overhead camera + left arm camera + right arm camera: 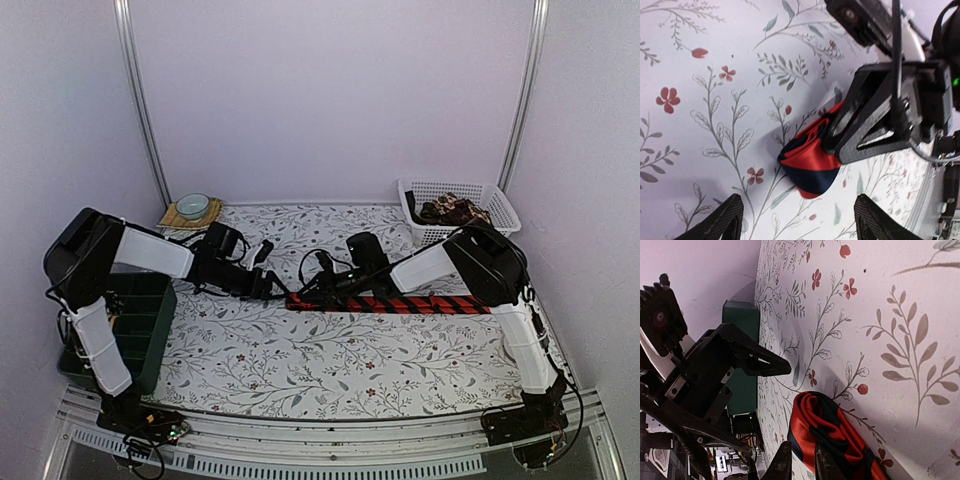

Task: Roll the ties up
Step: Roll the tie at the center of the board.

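A red tie with black diagonal stripes (420,304) lies flat across the middle of the table, its left end rolled into a small coil (812,167). My right gripper (805,467) is shut on that coil (835,430), with a layer of fabric pinched between its fingers. My left gripper (800,225) is open just short of the coil, with only tablecloth between its fingers (722,220). From above, the left gripper (265,285) and right gripper (308,292) face each other at the tie's left end. Brown-patterned ties (450,210) lie in the basket.
A white basket (495,195) stands at the back right. A dark green bin (145,320) sits at the left edge, beside my left arm. A small bowl on a woven mat (192,206) is at the back left. Cables hang around both wrists.
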You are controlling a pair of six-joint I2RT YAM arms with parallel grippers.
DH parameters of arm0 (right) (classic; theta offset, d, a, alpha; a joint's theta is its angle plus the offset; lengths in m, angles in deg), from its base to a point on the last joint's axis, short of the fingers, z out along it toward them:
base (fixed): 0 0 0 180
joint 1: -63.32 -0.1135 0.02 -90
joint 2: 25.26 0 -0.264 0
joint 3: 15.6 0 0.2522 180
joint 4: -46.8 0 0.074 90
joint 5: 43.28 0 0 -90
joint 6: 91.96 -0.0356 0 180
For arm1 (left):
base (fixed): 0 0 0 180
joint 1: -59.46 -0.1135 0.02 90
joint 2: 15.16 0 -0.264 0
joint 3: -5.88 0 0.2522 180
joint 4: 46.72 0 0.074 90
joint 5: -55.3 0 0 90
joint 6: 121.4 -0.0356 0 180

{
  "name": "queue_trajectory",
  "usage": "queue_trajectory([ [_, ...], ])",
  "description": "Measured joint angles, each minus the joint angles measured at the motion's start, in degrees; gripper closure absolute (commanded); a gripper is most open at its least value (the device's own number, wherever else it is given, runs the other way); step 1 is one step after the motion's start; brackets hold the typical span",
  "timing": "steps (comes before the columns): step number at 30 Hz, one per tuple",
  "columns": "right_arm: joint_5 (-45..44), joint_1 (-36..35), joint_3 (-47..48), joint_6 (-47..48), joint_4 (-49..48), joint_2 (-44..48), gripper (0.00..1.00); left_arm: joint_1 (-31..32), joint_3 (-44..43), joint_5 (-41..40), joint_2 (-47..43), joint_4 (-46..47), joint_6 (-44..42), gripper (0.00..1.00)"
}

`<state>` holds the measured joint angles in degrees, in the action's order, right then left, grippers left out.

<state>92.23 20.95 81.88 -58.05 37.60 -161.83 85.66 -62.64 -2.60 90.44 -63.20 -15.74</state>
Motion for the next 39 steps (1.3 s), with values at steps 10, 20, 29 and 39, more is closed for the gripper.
queue_trajectory([
  [10, -0.20, 0.00, 0.00, 0.24, 0.07, 0.00, 0.83, 0.20, 2.97, 2.01, 1.46, 16.79, 19.12, 0.26],
  [20, -0.24, 0.00, 0.00, 0.37, 0.07, 0.00, 0.83, 1.42, 4.42, -0.13, 4.07, 19.87, 27.87, 0.30],
  [29, -0.44, 0.00, 0.00, 0.42, 0.07, 0.00, 0.83, 3.69, 6.54, 0.20, 6.16, 28.59, 35.52, 0.37],
  [39, -0.57, 0.00, 0.00, 0.42, 0.09, 0.00, 0.83, 4.00, 12.63, 0.17, 5.75, 38.45, 43.10, 0.37],
])
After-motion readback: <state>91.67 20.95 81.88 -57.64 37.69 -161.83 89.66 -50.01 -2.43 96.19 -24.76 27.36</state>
